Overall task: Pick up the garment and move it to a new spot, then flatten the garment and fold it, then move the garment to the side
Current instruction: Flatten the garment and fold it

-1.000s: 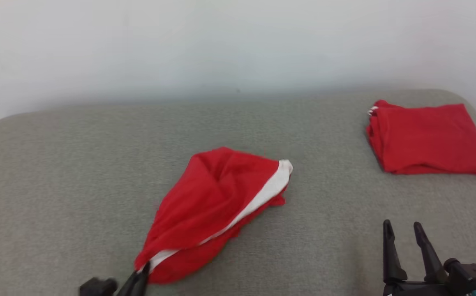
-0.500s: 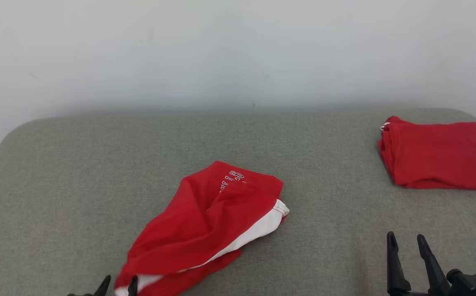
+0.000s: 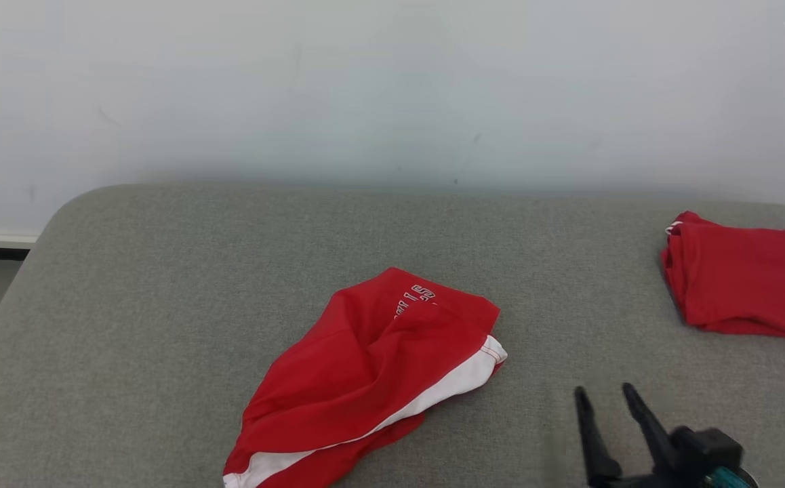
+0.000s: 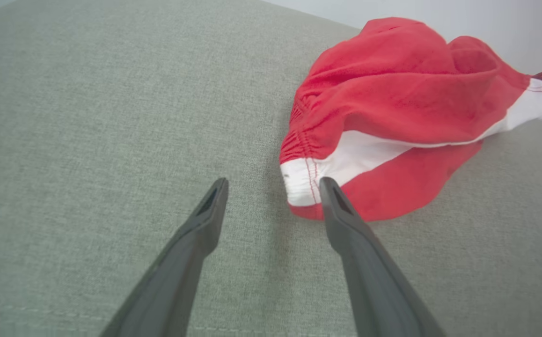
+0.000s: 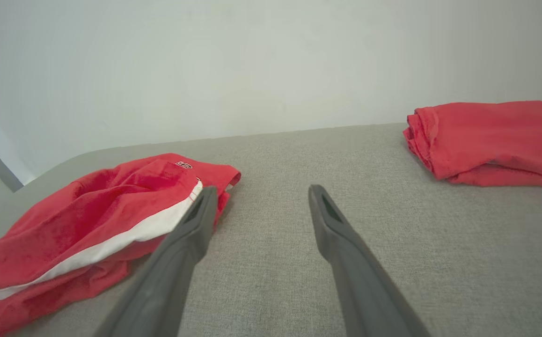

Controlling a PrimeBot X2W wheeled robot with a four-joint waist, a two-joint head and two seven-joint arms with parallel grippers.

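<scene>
The garment (image 3: 372, 376) is a pair of red shorts with a white side stripe and white lettering, lying crumpled in the middle of the grey cushioned surface (image 3: 162, 305). In the left wrist view my left gripper (image 4: 273, 185) is open just in front of the garment (image 4: 392, 117), its right finger beside the white waistband corner, nothing between the jaws. My right gripper (image 3: 602, 396) stands open at the lower right, apart from the cloth. The right wrist view shows that gripper (image 5: 261, 194) empty over bare surface, with the garment (image 5: 88, 224) to its left.
A second red garment (image 3: 752, 281), folded, lies at the far right of the surface; it also lies at the right of the right wrist view (image 5: 491, 140). A pale wall (image 3: 392, 88) runs behind. The surface's rounded left edge (image 3: 19, 271) drops to the floor.
My left gripper has opened and let go of the garment's waistband corner, then dropped below the head view. The garment has settled onto the surface. The camera has shifted.
</scene>
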